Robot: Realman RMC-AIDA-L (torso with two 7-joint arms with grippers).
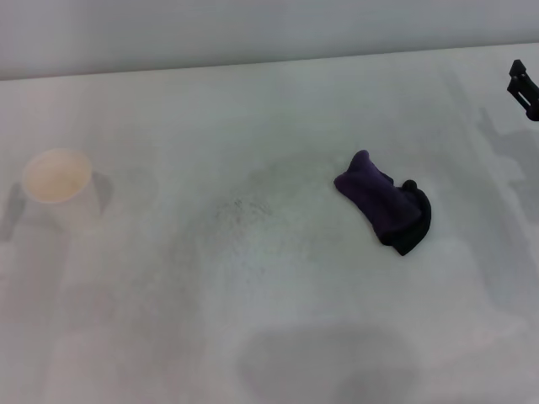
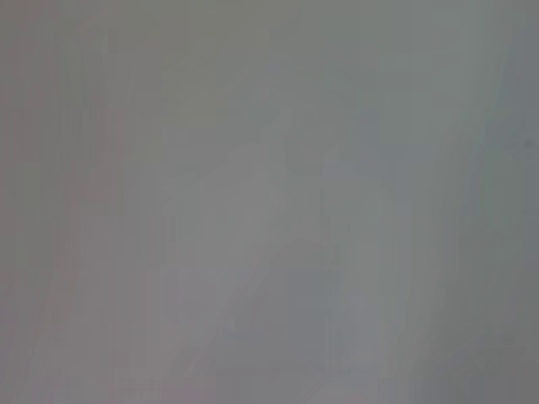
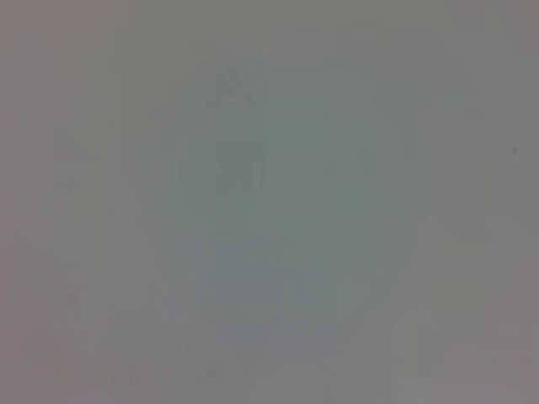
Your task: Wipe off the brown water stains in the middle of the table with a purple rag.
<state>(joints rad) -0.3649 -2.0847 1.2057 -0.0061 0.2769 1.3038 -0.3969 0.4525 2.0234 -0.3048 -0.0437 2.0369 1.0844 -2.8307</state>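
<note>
The purple rag [image 1: 386, 204] lies bunched on the white table [image 1: 278, 109], right of the middle, with its black edge toward the front right. No light-brown stain shows in any view; only a faint grey speckled smudge [image 1: 244, 209] marks the middle. My right gripper [image 1: 523, 86] shows as a small black part at the far right edge, well behind and to the right of the rag and apart from it. My left gripper is out of view. Both wrist views show only a blank grey surface.
A paper cup [image 1: 58, 184] stands upright on the left side of the table. The table's far edge [image 1: 253, 64] meets a pale wall. A soft shadow [image 1: 328, 362] lies on the front of the table.
</note>
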